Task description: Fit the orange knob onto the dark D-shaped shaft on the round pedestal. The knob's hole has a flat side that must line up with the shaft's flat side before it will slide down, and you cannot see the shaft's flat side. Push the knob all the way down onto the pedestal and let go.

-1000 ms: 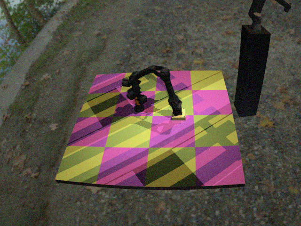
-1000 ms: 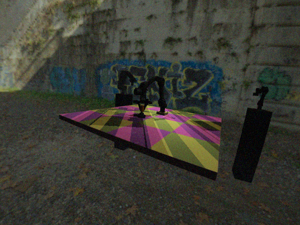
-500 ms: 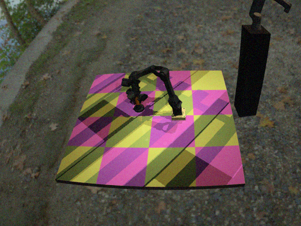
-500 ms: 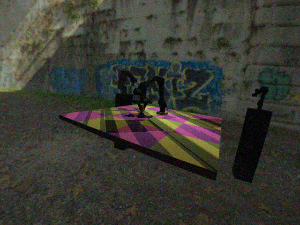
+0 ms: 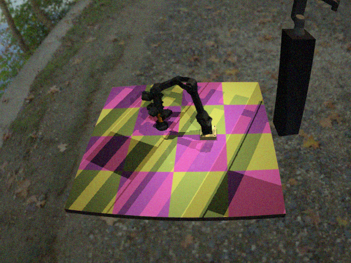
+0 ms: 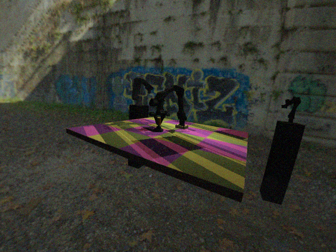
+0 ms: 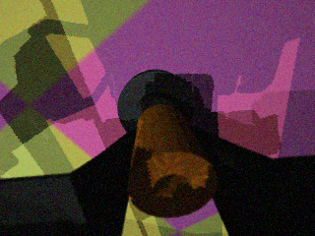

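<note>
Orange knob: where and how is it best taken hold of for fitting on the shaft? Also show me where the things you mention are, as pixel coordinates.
By its side wall, fingers on opposite sides, coming from above, as the gripper (image 5: 159,115) (image 6: 159,117) (image 7: 162,133) does now. The orange knob (image 5: 160,117) (image 6: 159,120) (image 7: 169,128) is a roughly round, upright column, so this grip should leave its underside free to face the round pedestal (image 5: 162,126) (image 6: 157,129) (image 7: 132,100).

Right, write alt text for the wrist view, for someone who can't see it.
An orange cylindrical knob is gripped between the black fingers of the gripper, its far end over a dark round pedestal. Beneath lies a purple, pink and yellow-green checked tabletop crossed by shadows.
</note>
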Robot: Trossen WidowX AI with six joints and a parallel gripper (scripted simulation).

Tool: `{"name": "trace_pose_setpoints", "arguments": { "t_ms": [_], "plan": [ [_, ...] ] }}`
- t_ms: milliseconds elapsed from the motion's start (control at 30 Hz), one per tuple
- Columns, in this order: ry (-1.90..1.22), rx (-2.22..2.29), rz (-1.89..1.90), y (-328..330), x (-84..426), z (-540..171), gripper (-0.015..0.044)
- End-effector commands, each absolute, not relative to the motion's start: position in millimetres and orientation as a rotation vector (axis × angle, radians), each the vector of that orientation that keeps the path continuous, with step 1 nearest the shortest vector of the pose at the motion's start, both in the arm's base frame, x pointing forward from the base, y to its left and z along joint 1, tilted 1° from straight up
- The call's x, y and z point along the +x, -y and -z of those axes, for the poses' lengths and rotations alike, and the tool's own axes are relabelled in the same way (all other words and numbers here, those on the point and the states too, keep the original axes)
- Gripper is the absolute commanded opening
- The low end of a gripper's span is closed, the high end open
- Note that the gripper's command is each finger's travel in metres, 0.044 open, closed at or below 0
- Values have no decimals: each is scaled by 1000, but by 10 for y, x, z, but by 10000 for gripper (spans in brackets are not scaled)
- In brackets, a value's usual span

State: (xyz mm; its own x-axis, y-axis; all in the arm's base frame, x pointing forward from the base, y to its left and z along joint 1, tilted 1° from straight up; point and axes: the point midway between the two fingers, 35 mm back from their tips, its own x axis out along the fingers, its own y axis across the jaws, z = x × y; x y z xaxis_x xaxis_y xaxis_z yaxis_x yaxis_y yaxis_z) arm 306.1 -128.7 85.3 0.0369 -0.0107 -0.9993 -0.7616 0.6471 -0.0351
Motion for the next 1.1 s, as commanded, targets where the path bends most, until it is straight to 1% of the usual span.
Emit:
{"name": "trace_pose_setpoints", "arguments": {
  "t_ms": [0,200,433,1067],
  "plan": [
    [-1430,-697,-658,1281,3058,-862,0],
    [-1428,-704,-665,1270,3027,-898,0],
    [-1374,-860,-816,1266,2999,-890,0],
    [-1373,-860,-816,1282,3048,-887,0]
  ]
}}
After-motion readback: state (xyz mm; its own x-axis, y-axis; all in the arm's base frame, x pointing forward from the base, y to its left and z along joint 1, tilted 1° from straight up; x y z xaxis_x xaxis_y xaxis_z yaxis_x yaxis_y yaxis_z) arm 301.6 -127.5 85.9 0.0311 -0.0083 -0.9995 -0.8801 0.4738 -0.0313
